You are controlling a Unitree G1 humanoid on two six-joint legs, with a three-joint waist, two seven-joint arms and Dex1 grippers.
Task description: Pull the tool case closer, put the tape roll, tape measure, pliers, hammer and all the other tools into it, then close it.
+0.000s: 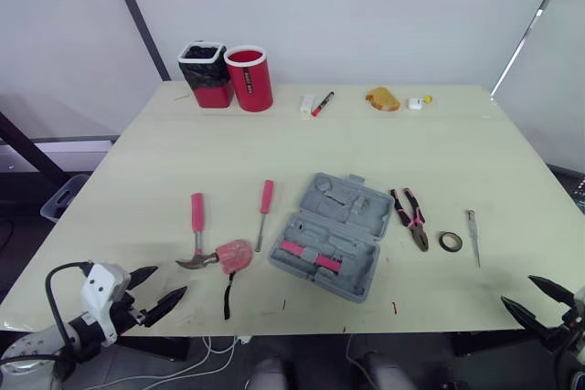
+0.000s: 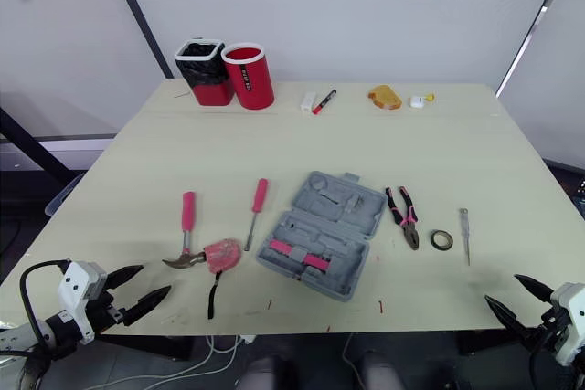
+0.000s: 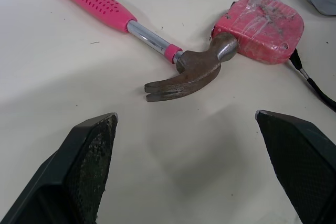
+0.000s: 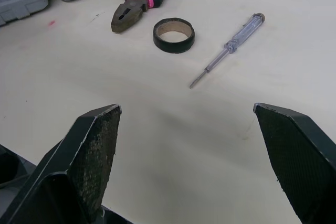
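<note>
An open grey tool case (image 1: pixel 334 235) lies mid-table with a pink-handled tool inside. To its left lie a pink screwdriver (image 1: pixel 264 210), a pink-handled hammer (image 1: pixel 197 226) and a pink tape measure (image 1: pixel 233 255) touching the hammer head. On its right are pink pliers (image 1: pixel 411 216), a black tape roll (image 1: pixel 450 241) and a clear test screwdriver (image 1: pixel 473 236). My left gripper (image 1: pixel 155 289) is open at the near left edge, short of the hammer (image 3: pixel 178 61). My right gripper (image 1: pixel 535 299) is open at the near right edge, short of the tape roll (image 4: pixel 174 34).
At the table's far side stand a black-lined red bin (image 1: pixel 205 74) and a red cup (image 1: pixel 249 78), with a marker (image 1: pixel 322 103), a white item (image 1: pixel 307 105), an orange object (image 1: pixel 383 99) and a small white piece (image 1: pixel 417 103). Cables hang under the front edge.
</note>
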